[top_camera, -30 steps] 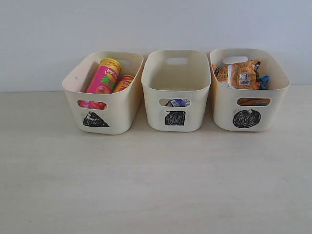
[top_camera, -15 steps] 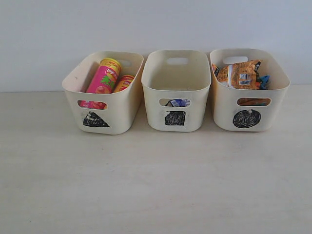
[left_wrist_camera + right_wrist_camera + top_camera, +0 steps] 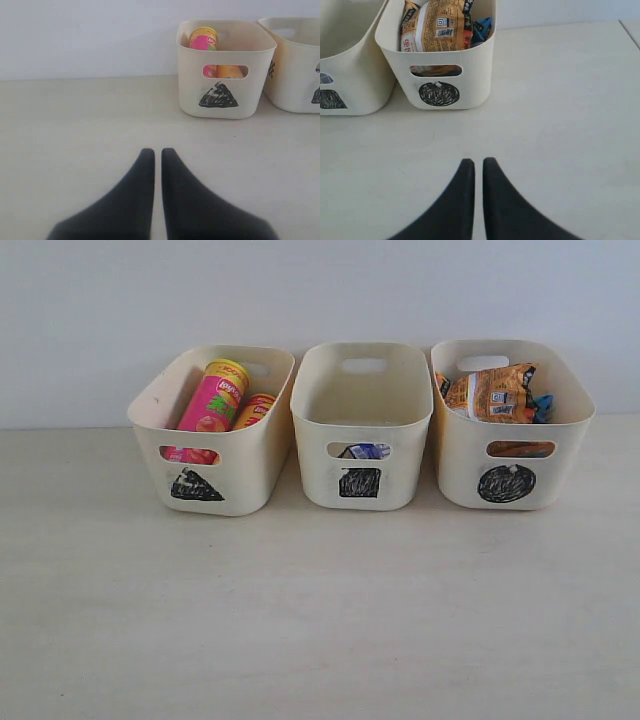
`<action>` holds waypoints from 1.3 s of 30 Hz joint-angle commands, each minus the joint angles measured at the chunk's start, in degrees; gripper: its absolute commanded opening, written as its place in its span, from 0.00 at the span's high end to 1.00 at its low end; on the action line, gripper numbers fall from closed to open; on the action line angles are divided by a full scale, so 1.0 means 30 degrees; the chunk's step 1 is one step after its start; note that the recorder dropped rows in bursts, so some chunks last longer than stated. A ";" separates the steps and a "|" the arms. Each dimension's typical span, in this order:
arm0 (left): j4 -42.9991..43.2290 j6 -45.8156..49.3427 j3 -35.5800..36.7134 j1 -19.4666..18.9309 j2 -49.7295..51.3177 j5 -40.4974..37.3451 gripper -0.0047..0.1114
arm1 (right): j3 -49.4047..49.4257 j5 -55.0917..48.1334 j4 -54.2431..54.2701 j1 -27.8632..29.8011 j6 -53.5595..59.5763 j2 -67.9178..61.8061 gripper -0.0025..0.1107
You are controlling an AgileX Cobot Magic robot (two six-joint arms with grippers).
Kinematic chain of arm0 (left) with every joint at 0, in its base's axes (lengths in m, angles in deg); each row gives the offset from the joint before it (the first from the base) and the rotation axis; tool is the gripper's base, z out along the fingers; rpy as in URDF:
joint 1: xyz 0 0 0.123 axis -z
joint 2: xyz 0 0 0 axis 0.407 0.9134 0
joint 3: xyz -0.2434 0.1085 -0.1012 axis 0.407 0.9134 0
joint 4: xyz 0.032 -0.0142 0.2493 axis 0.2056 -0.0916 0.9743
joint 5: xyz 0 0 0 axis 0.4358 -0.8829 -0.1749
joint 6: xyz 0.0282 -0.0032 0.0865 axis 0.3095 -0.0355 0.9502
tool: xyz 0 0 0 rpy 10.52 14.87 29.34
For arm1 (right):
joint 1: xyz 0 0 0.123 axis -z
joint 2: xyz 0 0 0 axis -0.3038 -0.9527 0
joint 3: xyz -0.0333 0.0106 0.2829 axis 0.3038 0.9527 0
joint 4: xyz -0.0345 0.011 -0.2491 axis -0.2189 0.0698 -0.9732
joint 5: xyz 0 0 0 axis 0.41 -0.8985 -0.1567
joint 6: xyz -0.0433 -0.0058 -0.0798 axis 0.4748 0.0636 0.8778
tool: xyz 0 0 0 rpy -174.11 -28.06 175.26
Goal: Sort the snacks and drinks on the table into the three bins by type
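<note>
Nothing has visibly moved since earlier: triangle bin (image 3: pixel 243 478) at 10 o'clock holds the pink tube (image 3: pixel 210 402); left gripper (image 3: pixel 157 153) and right gripper (image 3: pixel 478 163) both pressed together, empty.

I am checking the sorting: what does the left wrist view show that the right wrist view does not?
Only the left wrist view: the triangle bin with the pink chip tube, and the shut left gripper. Only the right wrist view: the circle bin with the orange bag and blue bag, and the shut right gripper. Both: the table and part of the square bin.
</note>
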 commanded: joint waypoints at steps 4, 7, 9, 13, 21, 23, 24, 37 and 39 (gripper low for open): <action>0.0063 -0.0168 0.0065 -0.0064 -0.0060 0.0166 0.93 | 0.4260 0.3282 0.0048 0.0115 0.0750 0.3116 0.97; 0.0063 -0.0168 0.0065 -0.0064 -0.0060 0.0166 0.93 | 0.5565 0.3371 0.0048 0.0115 0.1087 0.4391 0.97; 0.0063 -0.0168 0.0065 -0.0064 -0.0060 0.0166 0.93 | 0.6354 0.3371 0.0048 0.0069 0.1316 0.5411 0.97; 0.0063 -0.0168 0.0065 -0.0064 -0.0060 0.0166 0.93 | 0.7799 0.4341 0.0014 -0.0836 0.2173 0.7244 0.97; 0.0063 -0.0168 0.0065 -0.0064 -0.0060 0.0166 0.93 | 0.9248 0.5371 0.0014 -0.1660 0.2453 0.9797 0.97; 0.0063 -0.0168 0.0065 -0.0064 -0.0060 0.0166 0.93 | 0.9248 0.5371 -0.0023 -0.1660 0.2453 0.9970 0.97; 0.0063 -0.0168 0.0065 -0.0064 -0.0060 0.0166 0.93 | 0.9248 0.5371 -0.0023 -0.1660 0.2453 0.9970 0.97; 0.0063 -0.0168 0.0065 -0.0064 -0.0060 0.0166 0.93 | 0.9382 0.3850 -0.2633 -0.1660 -0.2612 1.2567 0.97; 0.0063 -0.0168 0.0065 -0.0064 -0.0060 0.0166 0.93 | 0.9575 0.3094 -0.2597 -0.1660 -0.2345 1.3681 0.97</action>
